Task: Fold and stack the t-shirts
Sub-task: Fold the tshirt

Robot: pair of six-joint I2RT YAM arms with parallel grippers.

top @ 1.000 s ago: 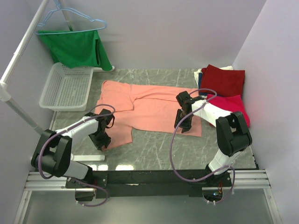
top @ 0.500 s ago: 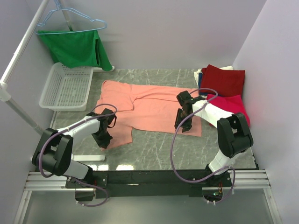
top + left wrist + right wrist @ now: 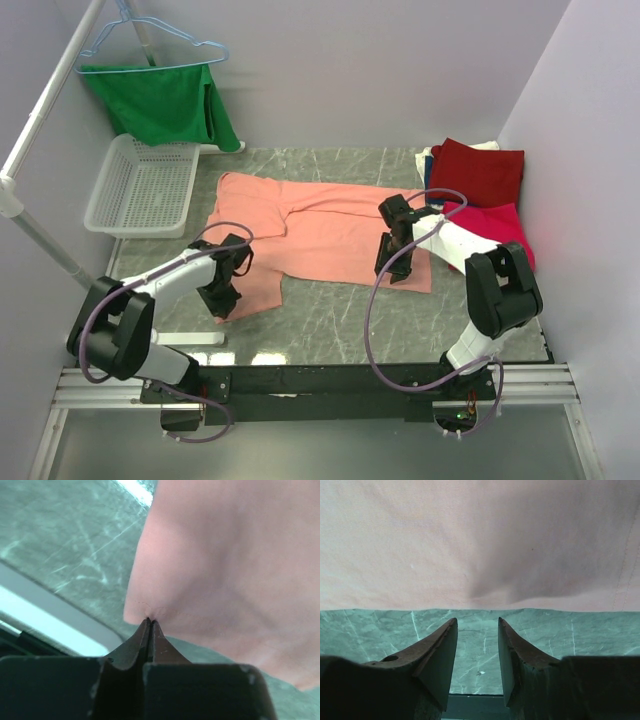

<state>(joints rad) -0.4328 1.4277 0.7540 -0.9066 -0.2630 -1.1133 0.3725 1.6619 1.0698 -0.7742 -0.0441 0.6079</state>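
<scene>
left: the left gripper [image 3: 149,622] is clenched on the near-left corner of the salmon-pink t-shirt [image 3: 325,228]. its fingertips bite only the very edge of the cloth. the shirt lies spread across the middle of the table [image 3: 330,320], with the left part creased and the near-left flap reaching towards the arms.

centre right: the right gripper [image 3: 477,630] stands released with its jaws apart and nothing between them. it sits over bare table just near of the shirt's straight hem, which it does not yet hold.

far right: the dark red t-shirt [image 3: 482,168] and the crimson-pink t-shirt [image 3: 502,222] lie piled against the right wall, the crimson-pink one nearer.

risks: the left pinch looks shallow, so a lift or pull may draw the corner out of the fingers. with only one corner held, any lift would likely drag the cloth askew and deepen the creases on the left. if the right jaws close where they stand, they would probably catch no cloth. if they push forward low, they may shove the hem into a ridge instead of straddling it.

change from the earlier frames: the left wrist has edged slightly to the right along the flap. the right gripper has hardly shifted, and the shirt's outline reads as unchanged.
</scene>
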